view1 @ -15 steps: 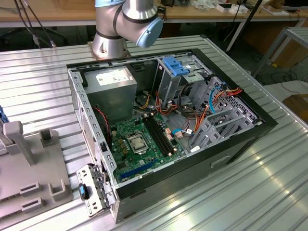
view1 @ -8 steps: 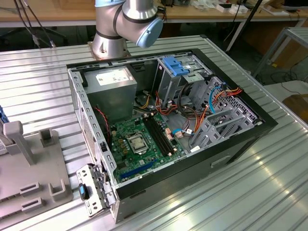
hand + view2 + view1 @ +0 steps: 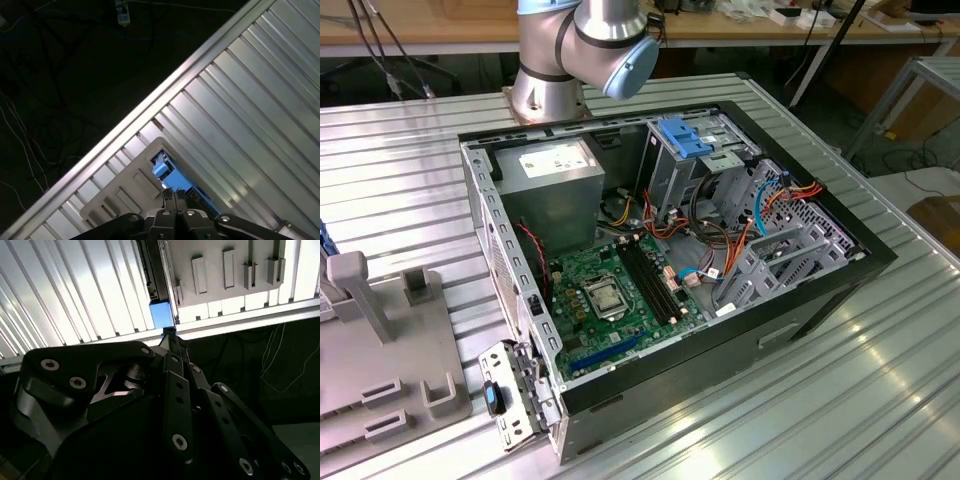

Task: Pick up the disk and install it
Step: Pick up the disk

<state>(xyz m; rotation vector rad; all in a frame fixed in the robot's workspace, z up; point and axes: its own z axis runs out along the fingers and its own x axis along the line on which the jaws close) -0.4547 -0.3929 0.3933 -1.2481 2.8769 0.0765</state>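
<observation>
Black gripper is in view with the flat grey-metal disk in its bright blue plastic frame!
In both wrist views the gripper's black fingers are drawn tight together, with no gap between them and nothing seen in their grasp. Their tips appear by the disk's blue edge in these views, and whether they touch it cannot be told. The disk sits in a pale grey slotted fixture plate near the edge of the ribbed aluminium table. In the exterior view, the open black computer case lies on that table, to the exterior view's right of the fixture plate, with the silver-and-blue arm rising behind it.
</observation>
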